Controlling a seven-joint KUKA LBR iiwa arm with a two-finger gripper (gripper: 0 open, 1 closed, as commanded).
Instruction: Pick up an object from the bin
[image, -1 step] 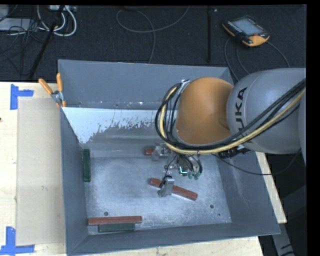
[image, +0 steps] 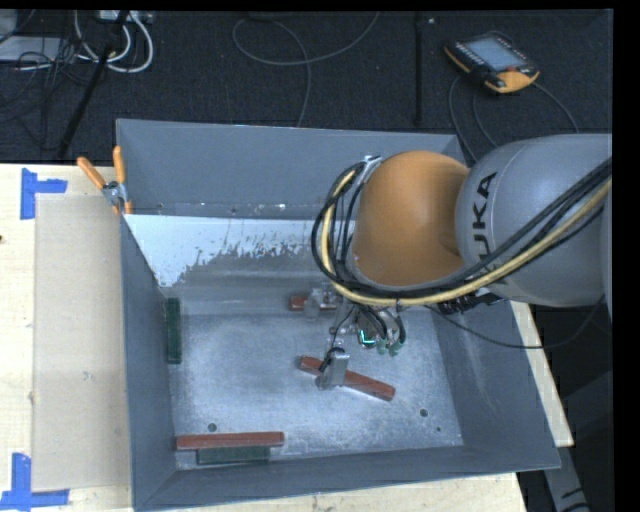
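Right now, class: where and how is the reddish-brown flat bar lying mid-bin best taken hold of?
Grip the reddish-brown flat bar across its narrow width, near mid-length, coming straight down from above. It lies flat and slightly slanted on the grey bin floor, with bare floor along both long edges, so a top-down pinch probably suits. The end effector is over its left half in view.

Robotics lab, no doubt about it: a big grey industrial arm (image: 540, 230), strung with cable bundles (image: 328, 240), leans over a grey metal bin (image: 145, 330). Loose cords (image: 125, 40) trail across the dark carpet (image: 300, 80), and a handheld controller (image: 492, 62) lies on the floor behind.
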